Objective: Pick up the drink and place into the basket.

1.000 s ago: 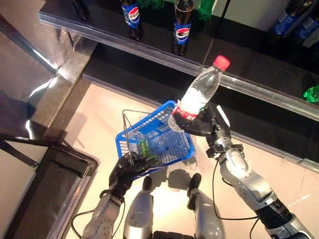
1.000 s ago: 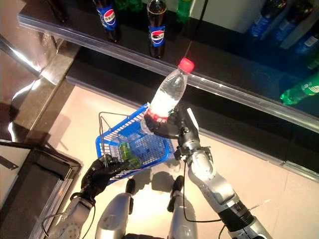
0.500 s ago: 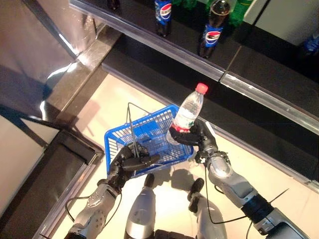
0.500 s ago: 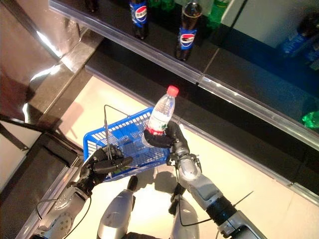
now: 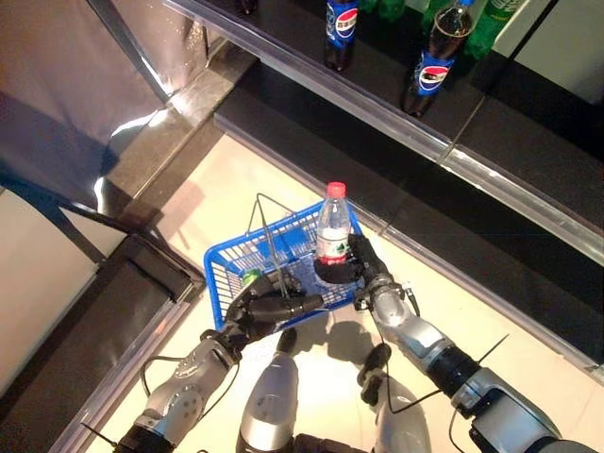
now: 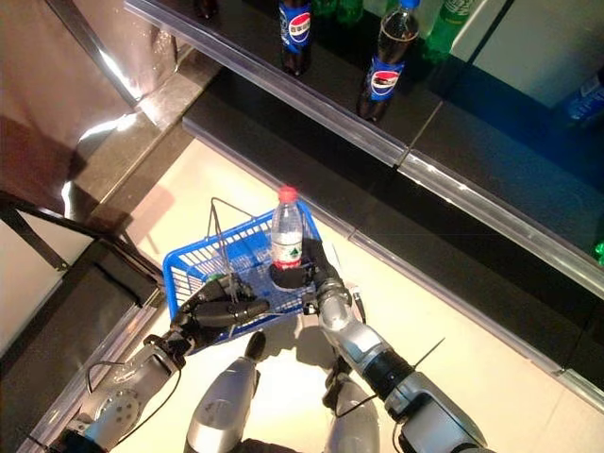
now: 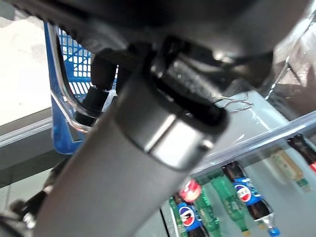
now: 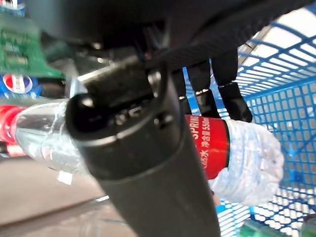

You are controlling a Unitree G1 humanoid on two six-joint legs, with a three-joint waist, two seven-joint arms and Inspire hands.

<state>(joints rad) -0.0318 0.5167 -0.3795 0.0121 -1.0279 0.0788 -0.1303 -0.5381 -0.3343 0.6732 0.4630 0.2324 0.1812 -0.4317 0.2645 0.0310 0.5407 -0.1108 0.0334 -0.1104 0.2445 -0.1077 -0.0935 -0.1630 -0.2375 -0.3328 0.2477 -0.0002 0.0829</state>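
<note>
Setting: pale shiny floor [image 5: 528, 311] in front of a dark display shelf [image 5: 396, 113] with a clear front rail; dark panels stand along the robot's left side.
Right robot hand [image 5: 363, 269]: fingers curled round the lower part of the water bottle [image 5: 332, 231], gripping it; the right wrist view shows the fingers [image 8: 217, 96] wrapped across the red label band.
Water bottle: clear plastic, red cap, red and green label, held upright with its base over the basket's right end, at about rim level; whether the base touches the basket floor cannot be told.
Left robot hand [image 5: 269, 304]: fingers closed on the wire handle of the blue basket [image 5: 226, 269], carrying it above the floor.
Blue basket: plastic mesh with thin wire handles [image 5: 267, 226] standing up over its middle; its long side runs from the left robot hand toward the right robot hand.
Inside the basket: a green can [image 5: 249, 278] lies near the left end, just beside the left robot hand.
Shelf contents: two dark cola bottles [image 5: 429, 66] with blue labels stand upright behind the rail, well apart from the basket; green bottles [image 6: 448, 19] stand further back.
Left wrist view: mostly filled by the arm; a corner of the basket mesh and more shelf bottles show past it.
</note>
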